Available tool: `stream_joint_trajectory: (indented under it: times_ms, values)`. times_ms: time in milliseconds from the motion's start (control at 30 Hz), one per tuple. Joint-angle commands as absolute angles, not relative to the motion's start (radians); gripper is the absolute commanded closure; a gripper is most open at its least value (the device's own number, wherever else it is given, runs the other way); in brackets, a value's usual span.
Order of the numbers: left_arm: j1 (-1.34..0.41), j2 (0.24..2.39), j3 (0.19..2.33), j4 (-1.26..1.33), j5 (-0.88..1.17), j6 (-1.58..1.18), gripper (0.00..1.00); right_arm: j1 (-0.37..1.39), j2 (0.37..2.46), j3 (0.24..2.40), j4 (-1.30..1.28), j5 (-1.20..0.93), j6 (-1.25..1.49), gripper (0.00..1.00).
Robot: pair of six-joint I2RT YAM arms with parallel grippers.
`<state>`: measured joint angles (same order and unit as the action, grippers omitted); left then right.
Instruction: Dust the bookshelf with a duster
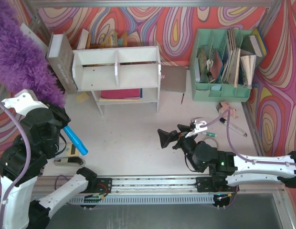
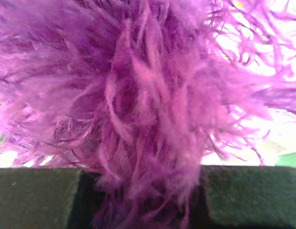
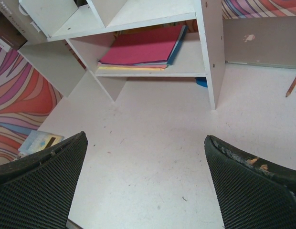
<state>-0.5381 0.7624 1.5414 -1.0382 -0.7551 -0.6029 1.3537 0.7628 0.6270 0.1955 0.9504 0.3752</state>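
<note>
White table (image 1: 133, 152), two-tier white bookshelf (image 1: 117, 71) at its far side, purple duster (image 1: 24, 57) raised at far left beside the shelf, left gripper (image 1: 59, 117) pinching its fluffy lower end, right gripper (image 1: 166, 138) spread wide over bare tabletop, red folder (image 3: 143, 45) on lower tier

White table (image 1: 133, 138), lightly speckled: the bookshelf (image 1: 138, 56) stands at the back, a mint-green file organizer (image 1: 219, 90) stands to its right, and a pencil (image 1: 182, 98) lies between them on bare surface.
</note>
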Motion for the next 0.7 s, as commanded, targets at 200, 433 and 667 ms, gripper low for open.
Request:
stream_joint_trajectory:
  times_ms: [200, 433, 667]
  values:
    - [-0.535, 0.763, 1.449, -1.050, -0.802, -0.729, 1.00, 1.347, 0.763, 0.644, 0.181, 0.982, 0.401, 0.01]
    - [-0.534, 0.799, 1.412, -0.938, -0.672, -0.674, 1.00, 1.347, 0.757, 0.641, 0.159, 0.983, 0.419, 0.01]
    - [-0.534, 0.872, 1.459, -0.868, -0.485, -0.611, 1.00, 1.347, 0.747, 0.627, 0.160, 0.992, 0.428, 0.01]
